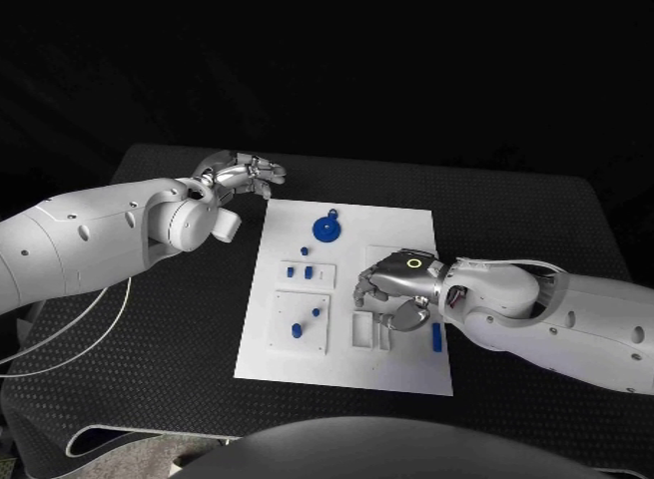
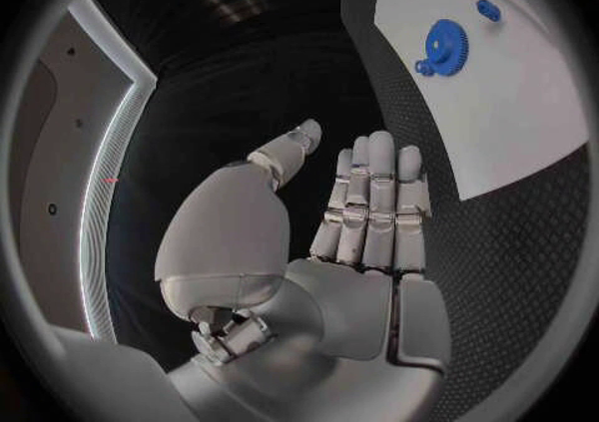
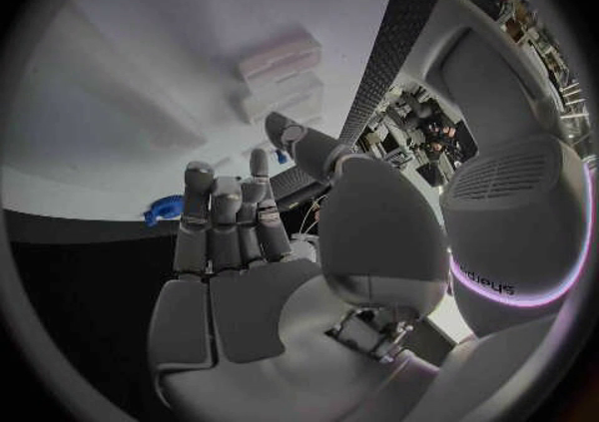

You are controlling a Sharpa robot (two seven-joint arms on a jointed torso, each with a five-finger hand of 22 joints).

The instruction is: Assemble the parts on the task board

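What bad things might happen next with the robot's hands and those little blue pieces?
The right hand hovers low over the board, close to a blue pin at the board's right edge; a careless move might knock the pin off onto the table.

The same hand covers part of the board in the head view, so a grasp there could miss.

The left hand sits off the board, fingers straight and empty; reaching in, it might bump the blue gear.

The left arm reaches in with its robot hand [image 1: 242, 172] raised, fingers [image 2: 374, 193] straight and close together, holding nothing. The right robot hand [image 1: 398, 289] hangs palm down, fingers [image 3: 225, 212] loosely extended, empty
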